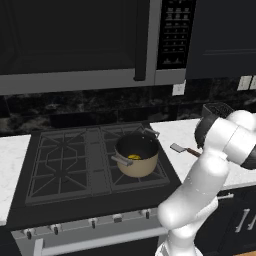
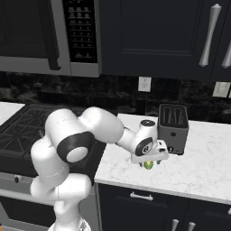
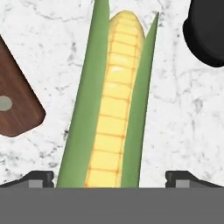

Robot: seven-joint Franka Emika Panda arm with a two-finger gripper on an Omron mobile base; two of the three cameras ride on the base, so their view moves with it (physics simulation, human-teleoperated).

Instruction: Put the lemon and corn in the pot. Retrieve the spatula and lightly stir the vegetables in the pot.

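Corn [image 3: 114, 105] lies on the marble counter [image 3: 183, 113] directly beneath the gripper [image 3: 109, 176], whose jaws stand spread either side of it, presumably lined up for a grab. Something yellow, probably the lemon [image 1: 134, 157], already sits in the pot [image 1: 137, 155].

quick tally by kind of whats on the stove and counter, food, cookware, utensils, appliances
Food: 2, the lemon in the pot and the corn on the counter.
Cookware: 1, the pot on the stove.
Utensils: 1, the spatula on the counter.
Appliances: 1, the toaster.
Total: 5
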